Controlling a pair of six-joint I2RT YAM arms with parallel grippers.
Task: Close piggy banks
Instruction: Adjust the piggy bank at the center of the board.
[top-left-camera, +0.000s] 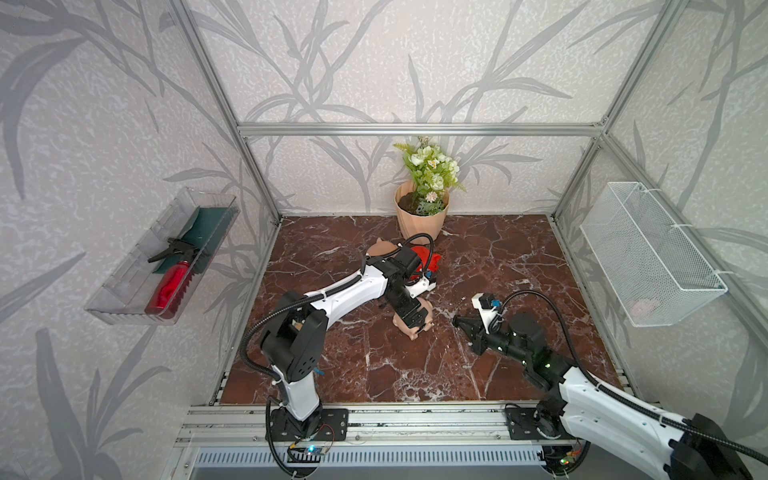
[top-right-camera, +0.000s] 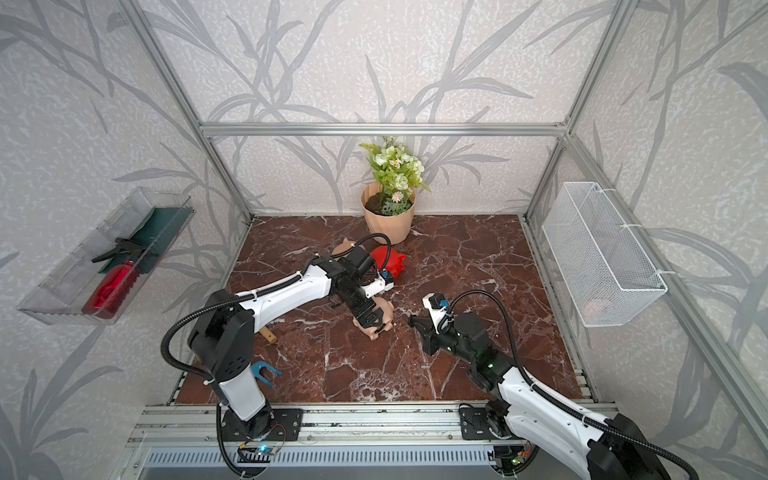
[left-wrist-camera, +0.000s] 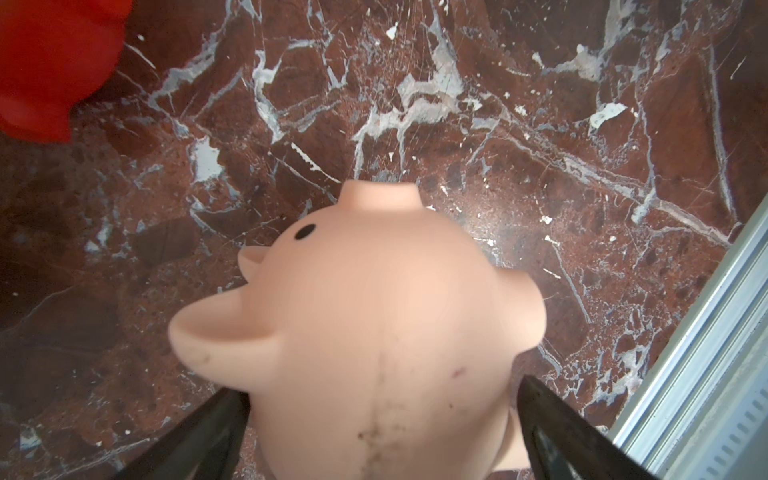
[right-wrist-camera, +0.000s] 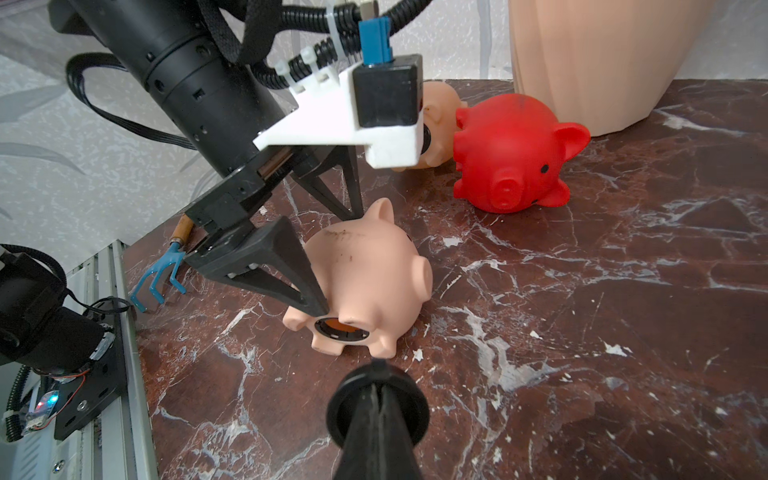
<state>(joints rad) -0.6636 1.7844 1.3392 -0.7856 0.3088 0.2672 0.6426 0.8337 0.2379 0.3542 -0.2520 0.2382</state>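
**Operator:** State of the left gripper (left-wrist-camera: 382, 386)?

**Technician:** Jaws fully apart, straddling the near peach pig (right-wrist-camera: 374, 257), one finger on each side of the body. The front finger (right-wrist-camera: 299, 274) has its tip against the pig beside the belly hole (right-wrist-camera: 340, 326). Whether the far finger touches cannot be told.

**Operator:** Where is that pig?

**Technician:** About the middle of the table (top-left-camera: 498, 270), lying on its side. The belly hole is uncovered and faces the right arm.

**Operator:** Right gripper (right-wrist-camera: 376, 386)?

**Technician:** Fingers together, clamped on a black plug (right-wrist-camera: 345, 411), a round disc at the fingertips. The plug is near the belly hole and clear of the pig.

**Operator:** The other banks?

**Technician:** The red pig (right-wrist-camera: 507, 153) and the far peach pig (right-wrist-camera: 440, 112) lie just beside each other toward the back edge. Both sit in front of the flowerpot (top-left-camera: 419, 224), which stands at the middle of that edge.

**Operator:** Other items?

**Technician:** A blue hand rake (top-right-camera: 264, 374) lies near the front left corner.
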